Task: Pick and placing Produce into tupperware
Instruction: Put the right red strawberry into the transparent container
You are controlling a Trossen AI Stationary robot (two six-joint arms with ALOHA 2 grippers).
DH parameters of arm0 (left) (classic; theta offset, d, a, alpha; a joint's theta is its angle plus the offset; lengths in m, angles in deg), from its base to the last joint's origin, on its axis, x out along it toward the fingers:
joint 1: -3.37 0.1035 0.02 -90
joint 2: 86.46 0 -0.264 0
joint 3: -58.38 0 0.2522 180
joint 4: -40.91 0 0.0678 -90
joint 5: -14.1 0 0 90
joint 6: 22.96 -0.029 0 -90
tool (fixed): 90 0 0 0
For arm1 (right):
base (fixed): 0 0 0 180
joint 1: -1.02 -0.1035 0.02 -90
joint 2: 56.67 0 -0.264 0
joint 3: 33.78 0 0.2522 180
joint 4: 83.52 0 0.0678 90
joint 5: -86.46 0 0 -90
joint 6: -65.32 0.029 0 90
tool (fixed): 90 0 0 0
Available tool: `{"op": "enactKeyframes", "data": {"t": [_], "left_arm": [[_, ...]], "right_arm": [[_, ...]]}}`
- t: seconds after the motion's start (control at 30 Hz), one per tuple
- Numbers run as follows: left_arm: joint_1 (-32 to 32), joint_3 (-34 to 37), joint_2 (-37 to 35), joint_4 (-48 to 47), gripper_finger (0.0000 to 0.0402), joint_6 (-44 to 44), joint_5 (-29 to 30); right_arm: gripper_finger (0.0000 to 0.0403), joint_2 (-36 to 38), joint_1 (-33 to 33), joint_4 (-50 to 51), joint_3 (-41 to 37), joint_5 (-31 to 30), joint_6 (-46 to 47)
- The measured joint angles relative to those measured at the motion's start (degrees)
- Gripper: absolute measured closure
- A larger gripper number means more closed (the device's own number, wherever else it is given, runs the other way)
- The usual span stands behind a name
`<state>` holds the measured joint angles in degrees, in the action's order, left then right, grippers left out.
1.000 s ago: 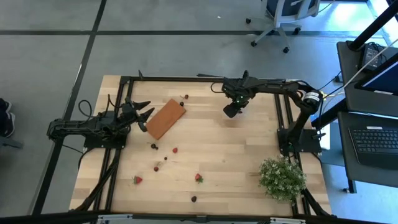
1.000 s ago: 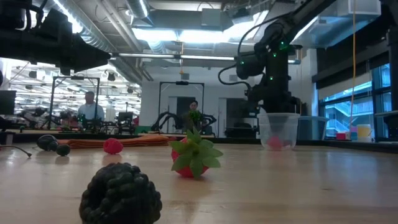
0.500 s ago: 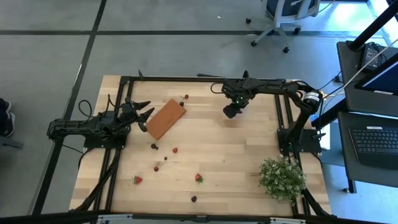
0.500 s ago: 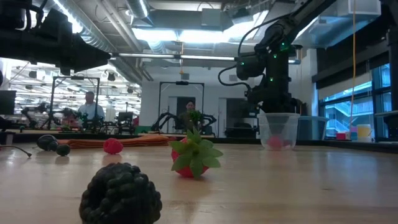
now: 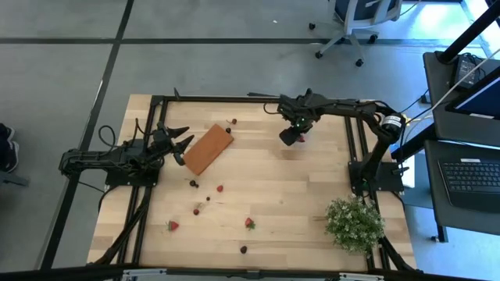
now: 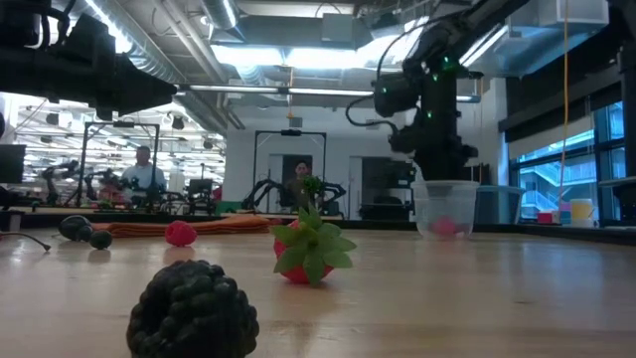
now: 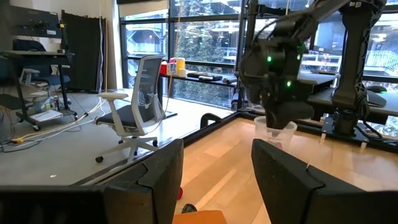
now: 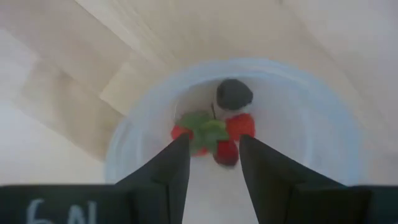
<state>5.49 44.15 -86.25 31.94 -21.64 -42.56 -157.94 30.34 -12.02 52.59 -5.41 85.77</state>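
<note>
wooden table (image 5: pixel 297 195), grey floor (image 5: pixel 62 78), office chair (image 7: pixel 140 93)

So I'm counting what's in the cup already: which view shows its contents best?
Right wrist view: it looks straight into the cup, showing red berries and a dark one. Low view shows a pink blur; left wrist only a faint pink patch; high view hides it.
</note>
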Motion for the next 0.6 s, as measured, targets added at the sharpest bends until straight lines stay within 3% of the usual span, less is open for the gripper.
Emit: {"op": "enactKeyframes", "data": {"t": [0.3, 0.6], "left_arm": [[0.01, -0.01, -0.02, 0.01, 0.0217, 0.00, 0.02], [0.01, -0.01, -0.02, 0.01, 0.0217, -0.02, 0.02]], "right_arm": [[0.0260, 4.40, -3.16, 5.97, 14.26, -0.14, -2.88], [0.0260, 6.58, -17.45, -9.81, 20.69, 0.22, -13.32]]}}
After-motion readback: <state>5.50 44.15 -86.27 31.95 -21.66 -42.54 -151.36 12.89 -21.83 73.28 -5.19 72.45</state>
